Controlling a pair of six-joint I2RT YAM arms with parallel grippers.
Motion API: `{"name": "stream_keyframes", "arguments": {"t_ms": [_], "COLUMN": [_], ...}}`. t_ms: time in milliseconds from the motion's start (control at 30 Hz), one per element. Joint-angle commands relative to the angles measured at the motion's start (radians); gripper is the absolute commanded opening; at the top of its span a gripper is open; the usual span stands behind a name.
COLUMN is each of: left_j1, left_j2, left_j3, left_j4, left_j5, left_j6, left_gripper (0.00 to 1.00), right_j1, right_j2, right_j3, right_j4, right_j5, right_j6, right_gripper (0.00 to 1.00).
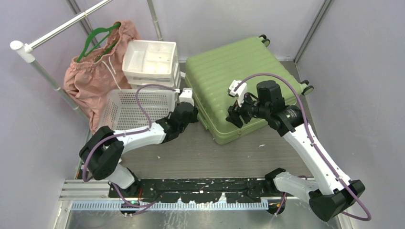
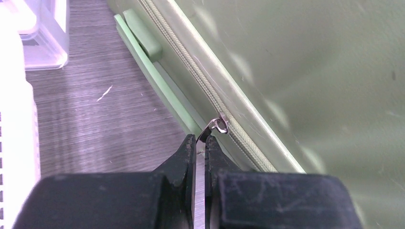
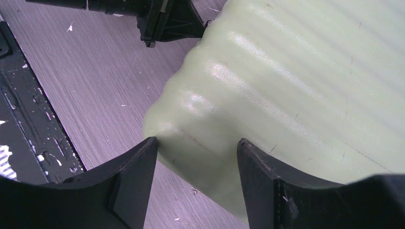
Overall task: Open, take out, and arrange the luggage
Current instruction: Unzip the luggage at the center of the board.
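Your luggage (image 1: 234, 78) lies flat and closed on the table (image 1: 191, 152), right of centre, with its ribbed green shell up. Its wheels (image 1: 307, 87) are on the far right edge.

Your left gripper (image 2: 200, 143) is against the case's left side wall. It is pinched tight on the metal zipper pull (image 2: 217, 125), with the tab running in between the black tips. The zipper track (image 2: 191, 67) runs diagonally along the seam, and a pale green side handle (image 2: 160, 86) sits just below it, flush to the wall.

Your right gripper (image 3: 196, 143) has its fingers spread wide. They straddle the near rounded corner of the shell and hold nothing; you can't tell whether the pads touch it.

A white perforated basket (image 1: 138, 107) sits just left of the left arm, with a white drawer unit (image 1: 150, 59) behind it, near the case's back left corner. A pink garment (image 1: 90, 76) hangs on a green hanger (image 1: 98, 38) from the rail (image 1: 57, 31) at far left.
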Motion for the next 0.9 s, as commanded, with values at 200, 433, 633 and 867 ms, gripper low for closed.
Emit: {"name": "stream_keyframes", "arguments": {"t_ms": [200, 433, 633, 867], "left_j1": [0.096, 0.121, 0.128, 0.048], "left_j2": [0.038, 0.069, 0.066, -0.098], "left_j3": [0.110, 0.168, 0.195, 0.078], "left_j4": [-0.083, -0.104, -0.130, -0.152], "left_j5": [-0.130, -0.115, -0.068, 0.040], "left_j6": [0.059, 0.071, 0.053, -0.059], "left_gripper": [0.00, 0.00, 0.02, 0.25], "right_j1": [-0.016, -0.015, -0.019, -0.033], "right_j2": [0.010, 0.003, -0.014, -0.065], "right_j3": [-0.032, -0.031, -0.028, -0.026], "right_j4": [-0.165, -0.168, -0.177, -0.204], "right_j5": [0.066, 0.055, 0.042, -0.057], "right_j6": [-0.010, -0.010, -0.011, -0.025], "right_gripper": [0.66, 0.66, 0.67, 0.71]}}
